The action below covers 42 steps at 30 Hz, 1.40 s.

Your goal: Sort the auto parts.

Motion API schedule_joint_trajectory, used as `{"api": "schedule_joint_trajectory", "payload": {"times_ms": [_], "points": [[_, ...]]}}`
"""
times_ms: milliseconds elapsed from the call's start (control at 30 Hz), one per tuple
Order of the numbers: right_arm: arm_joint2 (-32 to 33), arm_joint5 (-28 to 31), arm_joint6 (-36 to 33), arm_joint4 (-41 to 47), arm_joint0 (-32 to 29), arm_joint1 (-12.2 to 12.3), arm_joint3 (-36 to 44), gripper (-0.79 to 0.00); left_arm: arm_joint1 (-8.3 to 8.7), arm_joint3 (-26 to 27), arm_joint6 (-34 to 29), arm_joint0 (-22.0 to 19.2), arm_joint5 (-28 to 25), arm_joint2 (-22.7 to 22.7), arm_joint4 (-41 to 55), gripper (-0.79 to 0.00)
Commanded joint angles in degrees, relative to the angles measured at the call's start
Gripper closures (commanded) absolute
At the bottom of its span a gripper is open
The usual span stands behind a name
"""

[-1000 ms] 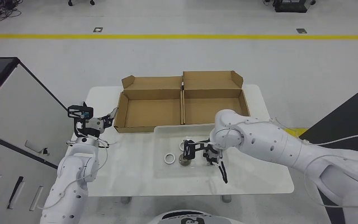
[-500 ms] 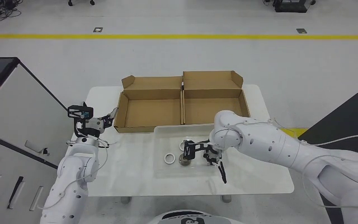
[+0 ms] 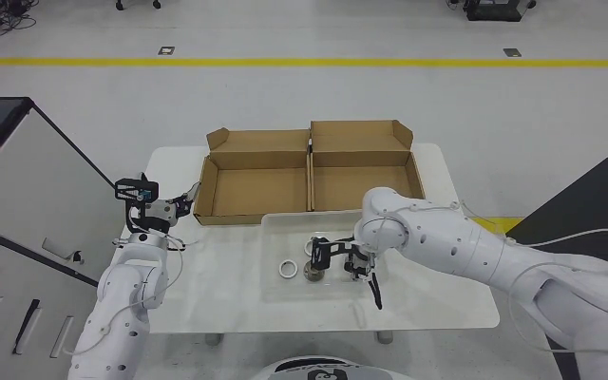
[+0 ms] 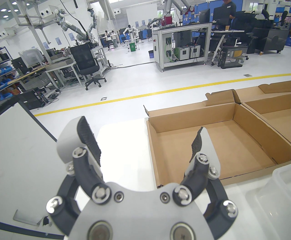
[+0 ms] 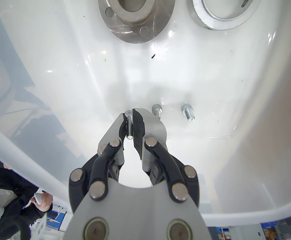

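Hidden and cropped parts
The pads (image 5: 138, 127) of my right gripper (image 5: 130, 116) cover part of a 2nd bolt (image 5: 156, 110); the flange (image 5: 136, 25), at 9 o'clock from it overhead, and the ring (image 5: 225, 18) run off frame.

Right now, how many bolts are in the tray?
3. The clamped bolt is in the right gripper; the second bolt lies right beside it, partly covered; the third bolt lies loose farther off. Others may be hidden.
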State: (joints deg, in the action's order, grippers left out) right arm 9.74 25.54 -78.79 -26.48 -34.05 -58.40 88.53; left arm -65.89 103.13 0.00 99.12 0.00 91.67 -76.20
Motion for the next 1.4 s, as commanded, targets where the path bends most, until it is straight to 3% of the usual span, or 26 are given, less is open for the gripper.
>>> {"api": "schedule_joint_trajectory", "payload": {"times_ms": [0, 233, 500, 667, 933, 1100, 1367], "points": [[0.0, 0.0, 0.0, 0.4, 0.1, -0.1, -0.7, 0.0, 0.0, 0.0, 0.0, 0.0, 0.0, 0.0, 0.0, -0.785], [0.0, -0.1, -0.1, 5.1, 3.5, 0.9, 0.6, 0.0, 0.0, 0.0, 0.0, 0.0, 0.0, 0.0, 0.0, -0.785], [0.0, 2.2, 2.2, 15.3, 11.8, 6.3, 4.4, 0.0, 0.0, 0.0, 0.0, 0.0, 0.0, 0.0, 0.0, -0.785], [0.3, 7.8, 7.9, 22.0, 15.6, 10.9, 2.8, 0.0, 0.0, 0.0, 0.0, 0.0, 0.0, 0.0, 0.0, -0.785], [1.9, 21.8, 21.9, 32.5, 15.0, 16.7, -0.4, 0.0, 0.0, 0.0, 0.0, 0.0, 0.0, 0.0, 0.0, -0.785], [1.8, 32.1, 32.1, 36.4, 15.2, 17.5, -1.6, 0.0, 0.0, 0.0, 0.0, 0.0, 0.0, 0.0, 0.0, -0.785], [6.8, 32.5, 32.5, 48.4, 14.4, 16.1, 2.2, 0.0, 0.0, 0.0, 0.0, 0.0, 0.0, 0.0, 0.0, -0.785]]}}
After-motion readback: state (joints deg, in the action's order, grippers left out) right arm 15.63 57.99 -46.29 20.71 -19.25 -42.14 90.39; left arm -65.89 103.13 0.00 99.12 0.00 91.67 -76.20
